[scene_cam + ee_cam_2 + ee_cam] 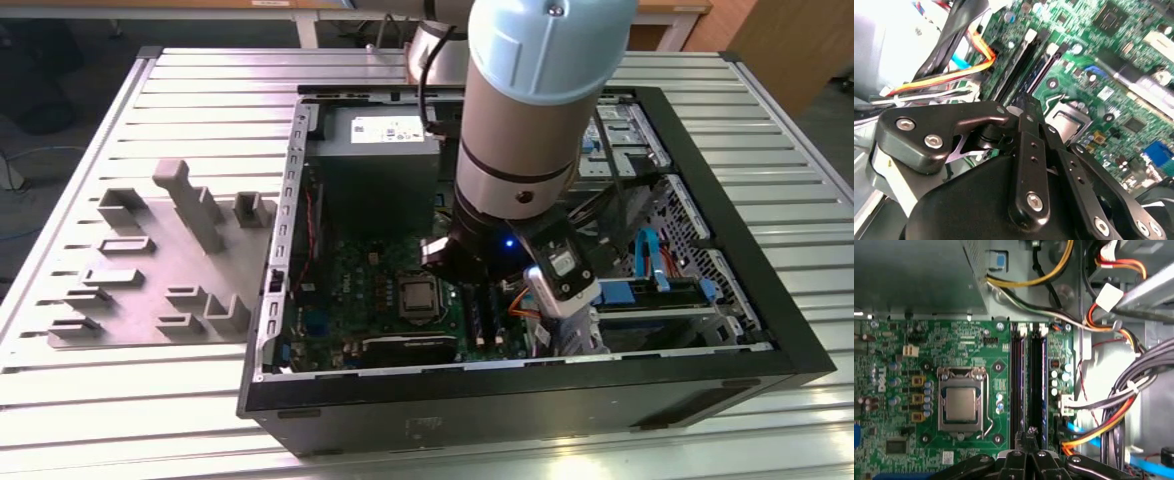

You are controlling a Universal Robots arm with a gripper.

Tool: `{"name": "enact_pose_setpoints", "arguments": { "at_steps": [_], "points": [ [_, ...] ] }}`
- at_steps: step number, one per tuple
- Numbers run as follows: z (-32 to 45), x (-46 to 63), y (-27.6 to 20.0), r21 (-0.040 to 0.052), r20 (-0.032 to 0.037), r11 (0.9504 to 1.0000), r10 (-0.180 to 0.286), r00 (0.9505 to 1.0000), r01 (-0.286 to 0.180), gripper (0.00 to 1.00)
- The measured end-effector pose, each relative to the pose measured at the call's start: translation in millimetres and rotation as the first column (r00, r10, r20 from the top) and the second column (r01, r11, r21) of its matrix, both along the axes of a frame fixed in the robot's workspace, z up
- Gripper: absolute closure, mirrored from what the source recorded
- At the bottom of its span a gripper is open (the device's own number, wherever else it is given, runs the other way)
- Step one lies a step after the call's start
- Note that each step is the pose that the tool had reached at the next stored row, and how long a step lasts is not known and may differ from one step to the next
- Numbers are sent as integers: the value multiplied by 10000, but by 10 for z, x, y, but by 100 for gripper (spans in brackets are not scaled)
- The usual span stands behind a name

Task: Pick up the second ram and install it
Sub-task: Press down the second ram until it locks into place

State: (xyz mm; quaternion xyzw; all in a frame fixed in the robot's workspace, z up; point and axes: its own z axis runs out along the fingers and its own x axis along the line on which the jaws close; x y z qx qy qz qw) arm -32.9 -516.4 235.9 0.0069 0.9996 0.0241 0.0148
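My gripper (483,298) reaches down into the open computer case (534,405), over the motherboard. In the first wrist view its two black fingers meet tip to tip, so the gripper (1029,432) is shut, and I see nothing held between them. The tips sit at the near end of two long black memory slots (1036,385), beside the processor socket (960,405). A thin blue edge runs along one slot, and I cannot tell whether it is a seated stick. The second ram is hidden from me as a separate piece. The second wrist view has the gripper (1022,109) close above the same slots (1024,65).
A grey moulded tray (134,300) with upright blocks lies on the slatted table at the exterior view's left. Bundles of orange, yellow and grey cables (1104,425) crowd the slots' far side. The grey power supply (380,160) fills the case's back left corner.
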Motion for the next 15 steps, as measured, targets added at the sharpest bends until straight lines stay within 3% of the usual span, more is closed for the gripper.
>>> {"name": "enact_pose_setpoints", "arguments": {
  "at_steps": [8,12,15],
  "points": [
    [-4,0,180,5,0,10000,-1,10000,1,89],
    [0,1,207,7,-1,10000,1,10000,-1,89],
    [48,0,209,9,0,10000,-1,10000,1,89]
  ]
}}
